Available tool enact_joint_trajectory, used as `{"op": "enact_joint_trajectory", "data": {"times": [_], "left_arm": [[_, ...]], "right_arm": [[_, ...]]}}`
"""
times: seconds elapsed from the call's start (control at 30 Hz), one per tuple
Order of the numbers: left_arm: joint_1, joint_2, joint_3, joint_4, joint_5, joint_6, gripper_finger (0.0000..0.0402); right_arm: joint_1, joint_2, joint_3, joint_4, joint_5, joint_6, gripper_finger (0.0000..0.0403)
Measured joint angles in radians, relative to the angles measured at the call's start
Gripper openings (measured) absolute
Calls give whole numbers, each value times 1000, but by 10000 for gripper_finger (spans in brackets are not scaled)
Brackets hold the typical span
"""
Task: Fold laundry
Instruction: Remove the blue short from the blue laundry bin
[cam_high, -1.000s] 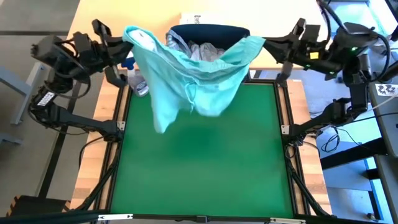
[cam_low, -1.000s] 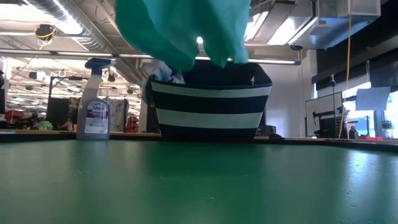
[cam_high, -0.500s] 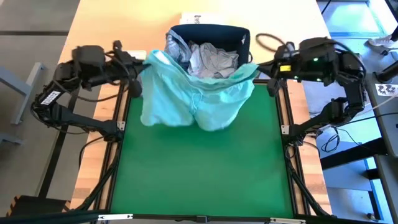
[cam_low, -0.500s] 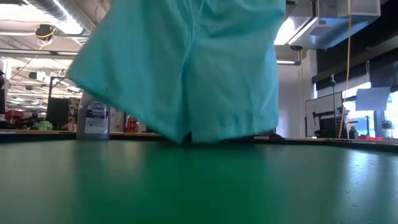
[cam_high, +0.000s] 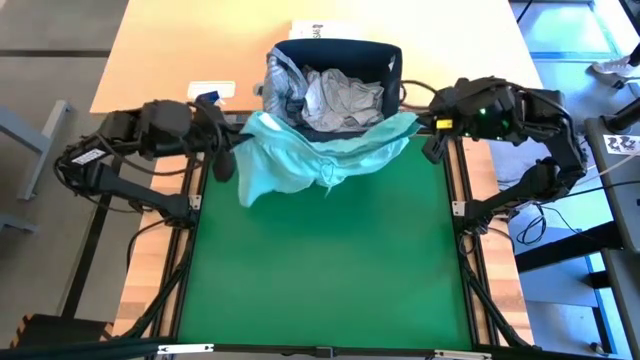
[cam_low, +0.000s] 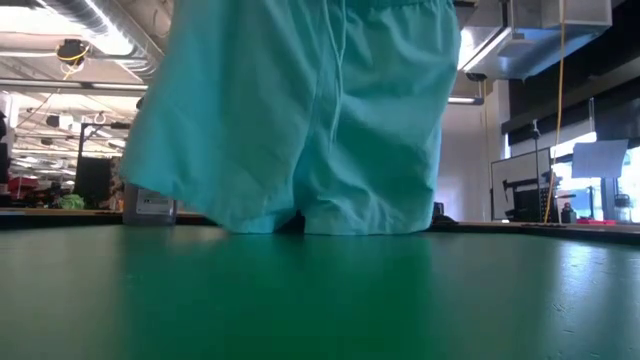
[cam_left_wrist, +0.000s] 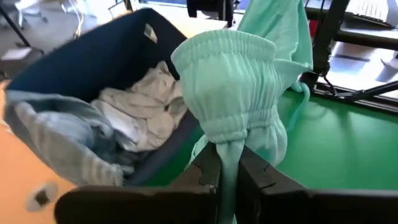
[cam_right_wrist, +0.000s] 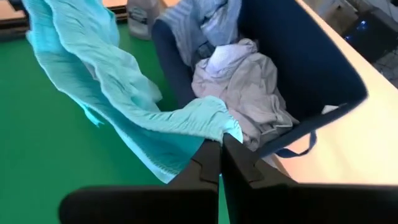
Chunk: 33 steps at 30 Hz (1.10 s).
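You could read almost nothing at that moment. In the low view, the spray bottle at nine o'clock showed only the bottom strip of its label below the mint-teal garment, and the print there was too small for you to make out. In the high view, the white sheet at twelve o'clock, behind the basket, carried dark marks you couldn't read.
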Motion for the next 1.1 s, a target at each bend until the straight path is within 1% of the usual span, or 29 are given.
{"op": "enact_joint_trajectory", "data": {"times": [0.07,0.17,0.33,0.53,0.6,0.67,0.7,0.77,0.83,0.9,0.93,1.0,1.1], "left_arm": [[-45,3,-12,16,1,-55,14],[-135,13,-14,76,30,-137,14],[-319,44,-14,241,55,-205,14],[-507,96,-14,428,55,-233,14],[-551,113,-14,464,35,-232,14],[-586,128,-14,468,-54,-229,14],[-598,132,-14,456,-105,-234,14],[-611,139,-27,415,-219,-262,14],[-611,140,-64,355,-352,-308,14],[-600,140,-118,246,-452,-383,14],[-589,141,-148,191,-480,-434,14],[-562,141,-224,95,-506,-549,14],[-527,141,-374,53,-506,-664,14]], "right_arm": [[57,-2,0,1,-8,26,1],[168,-15,0,2,-43,112,1],[365,-23,1,4,-87,285,1],[573,-24,1,68,-224,475,1],[637,-23,1,110,-246,499,1],[681,-23,1,145,-246,509,1],[694,-23,1,150,-233,511,1],[704,-23,0,131,-169,516,1],[702,-25,-27,93,-64,522,1],[678,-26,-78,24,57,525,1],[659,-26,-112,-9,110,531,1],[606,-25,-207,-65,176,559,1],[516,-29,-399,-65,265,575,1]]}}
